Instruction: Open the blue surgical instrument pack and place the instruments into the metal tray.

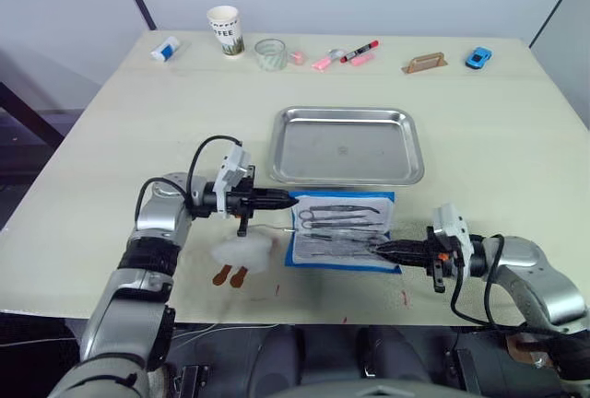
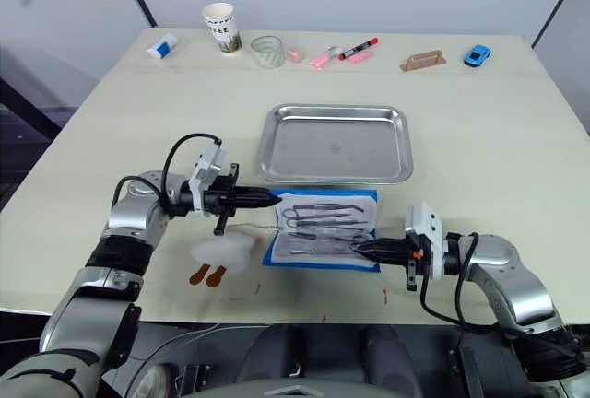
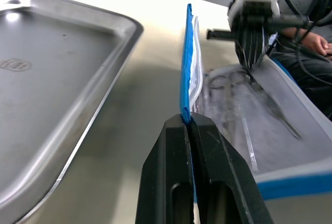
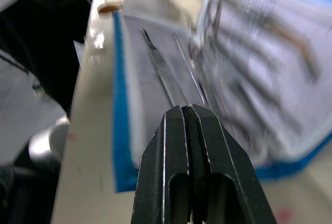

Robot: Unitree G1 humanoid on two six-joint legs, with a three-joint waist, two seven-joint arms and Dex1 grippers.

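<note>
Left gripper (image 3: 189,123) pinches the open blue surgical instrument pack's (image 1: 343,228) edge; right gripper (image 1: 372,249), closed, is at its near side. One empty shiny metal tray (image 1: 347,145) lies just beyond.

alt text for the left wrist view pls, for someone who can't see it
The left tool, two black fingers shut, pinches the upright blue edge of the soft blue surgical instrument pack. A shiny stainless-steel tray lies beside it, and slim dark-grey instruments rest on the pack's whitish lining.

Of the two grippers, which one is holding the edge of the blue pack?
The left gripper. Its fingers are shut on the raised blue edge of the pack. The right gripper is over the instruments at the pack's opposite side.
</note>
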